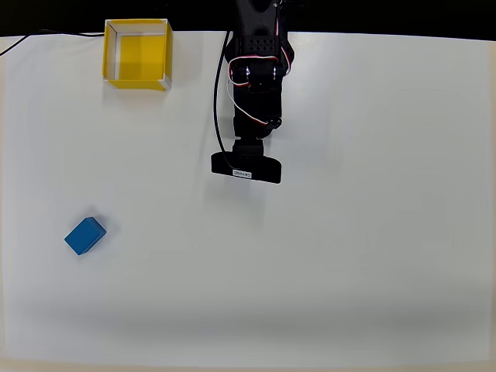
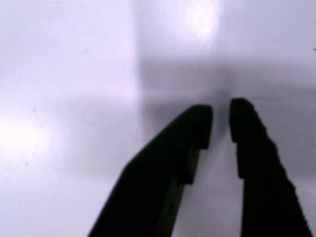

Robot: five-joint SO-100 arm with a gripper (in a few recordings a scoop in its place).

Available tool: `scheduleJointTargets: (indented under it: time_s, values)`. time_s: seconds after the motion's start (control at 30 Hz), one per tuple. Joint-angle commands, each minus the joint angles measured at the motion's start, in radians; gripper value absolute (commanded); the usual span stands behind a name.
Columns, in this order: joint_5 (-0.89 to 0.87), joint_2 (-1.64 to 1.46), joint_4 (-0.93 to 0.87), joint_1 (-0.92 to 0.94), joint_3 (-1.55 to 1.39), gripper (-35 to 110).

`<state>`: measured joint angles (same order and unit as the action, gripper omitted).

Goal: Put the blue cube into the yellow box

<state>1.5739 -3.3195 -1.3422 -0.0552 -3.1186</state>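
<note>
The blue cube [image 1: 85,235] lies on the white table at the lower left of the overhead view, turned at an angle. The yellow box [image 1: 138,53] stands open-topped at the upper left, near the table's far edge, with nothing in it. The black arm [image 1: 254,93] reaches down from the top centre, well to the right of both and far from the cube. In the wrist view my gripper [image 2: 220,111] hangs over bare table, its two dark fingers almost touching with only a thin slit and nothing between them.
The white table [image 1: 349,256] spreads wide around the arm. A thin black cable [image 1: 31,39] runs along the far left edge, beside the box. The table's far edge passes just behind the box.
</note>
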Motion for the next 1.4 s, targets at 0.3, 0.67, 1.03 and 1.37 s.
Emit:
scheduleJointTargets:
  time_s: [0.3,0.67,1.03,1.37]
  values:
    - [-0.023,-0.026,-0.011,0.002,-0.026,0]
    - [0.078,0.011,0.124,0.064,-0.006,4]
    - [0.069,0.66,0.397,0.296,0.522,18]
    - [-0.021,1.169,0.716,0.518,0.877,35]
